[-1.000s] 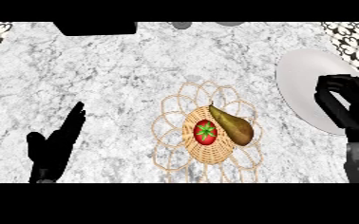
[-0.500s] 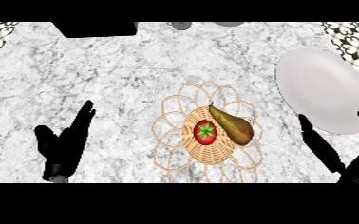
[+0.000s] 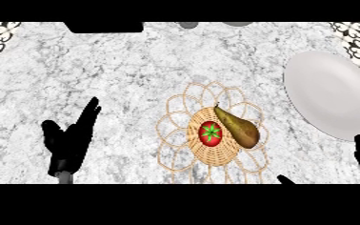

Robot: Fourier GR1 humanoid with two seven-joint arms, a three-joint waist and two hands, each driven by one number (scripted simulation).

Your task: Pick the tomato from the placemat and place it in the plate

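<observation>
1. The tomato (image 3: 210,133) lies at the middle of a round wicker placemat (image 3: 181,106) on the grey marbled desk (image 3: 126,76), its green stem cap facing up.
2. A brown pear (image 3: 237,128) lies just beside the tomato on its right, narrow end pointing up-left.
3. The white plate (image 3: 325,95) sits at the desk's right edge, apart from the placemat, with nothing on it.
4. The left robot hand (image 3: 69,140) stands at the lower left, well apart from the placemat, fingers straight and spread, holding nothing.
5. Of the right robot hand (image 3: 286,179), only dark slivers show at the lower right edge; whether its fingers are apart or together cannot be told.
</observation>
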